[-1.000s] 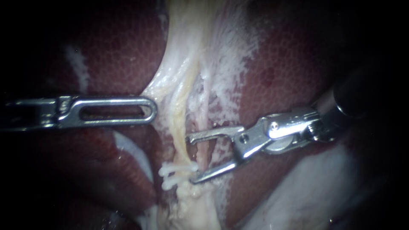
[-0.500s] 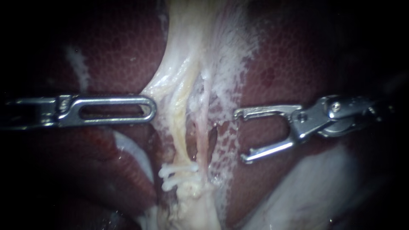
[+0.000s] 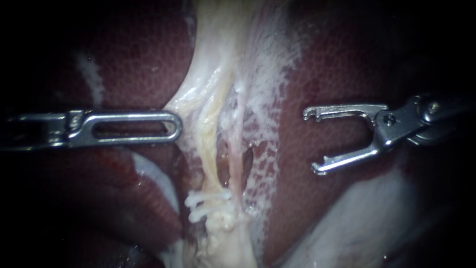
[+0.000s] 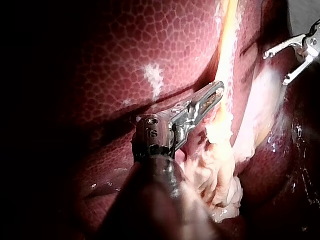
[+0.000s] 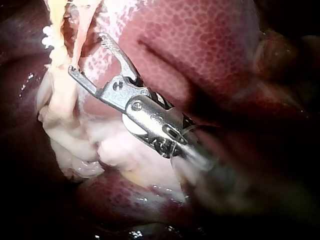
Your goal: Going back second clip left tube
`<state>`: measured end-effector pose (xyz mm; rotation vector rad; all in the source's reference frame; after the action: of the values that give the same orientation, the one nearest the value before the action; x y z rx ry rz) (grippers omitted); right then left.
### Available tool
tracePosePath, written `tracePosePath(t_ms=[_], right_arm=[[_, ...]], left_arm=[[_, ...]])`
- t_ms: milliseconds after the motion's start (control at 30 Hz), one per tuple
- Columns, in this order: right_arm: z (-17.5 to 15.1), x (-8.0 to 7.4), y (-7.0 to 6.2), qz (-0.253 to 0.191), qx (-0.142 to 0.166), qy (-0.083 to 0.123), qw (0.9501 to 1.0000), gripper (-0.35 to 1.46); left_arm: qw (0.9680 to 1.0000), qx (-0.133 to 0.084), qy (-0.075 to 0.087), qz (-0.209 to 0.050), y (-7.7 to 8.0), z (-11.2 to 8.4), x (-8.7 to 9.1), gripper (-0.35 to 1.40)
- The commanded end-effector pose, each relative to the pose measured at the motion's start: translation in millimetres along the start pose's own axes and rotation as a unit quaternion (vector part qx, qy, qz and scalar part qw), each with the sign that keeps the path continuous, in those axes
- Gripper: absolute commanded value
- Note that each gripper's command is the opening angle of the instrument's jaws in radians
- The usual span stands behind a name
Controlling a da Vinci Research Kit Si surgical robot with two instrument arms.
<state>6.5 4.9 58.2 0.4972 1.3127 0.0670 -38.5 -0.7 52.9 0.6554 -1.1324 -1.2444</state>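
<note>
left instrument [image 3: 174, 127] jaws closed together, tip touching pale tissue [image 3: 187, 101] edge, left tube [image 3: 210, 149] just beyond that tip, white clips [image 3: 206, 203] across it below the tip, right instrument [image 3: 313, 141] jaws wide open, empty, over liver [image 3: 322, 64], well right of tube and clips

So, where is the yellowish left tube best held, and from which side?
Probably its bare stretch above the white clip, from the right, where the right instrument's open tool is; the dark gap beside the yellowish left tube admits one jaw.
</note>
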Motion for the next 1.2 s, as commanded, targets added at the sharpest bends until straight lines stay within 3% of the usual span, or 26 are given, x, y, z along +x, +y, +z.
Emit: tracePosePath(t_ms=[33,833,1200], right_arm=[[0.0,0.0,0.0,0.000,0.000,0.000,1.0000,0.60],[0.7,-0.1,-0.3,-0.001,0.005,0.001,1.0000,0.60],[0.8,-0.1,-0.4,-0.001,0.005,0.001,1.0000,0.60]], left_arm=[[1.0000,-0.001,0.000,0.000,0.0,0.1,0.0,-0.35],[0.9999,-0.009,-0.008,0.007,3.6,5.4,1.5,-0.35],[0.9999,-0.007,-0.009,0.007,3.5,5.6,1.8,-0.35]])
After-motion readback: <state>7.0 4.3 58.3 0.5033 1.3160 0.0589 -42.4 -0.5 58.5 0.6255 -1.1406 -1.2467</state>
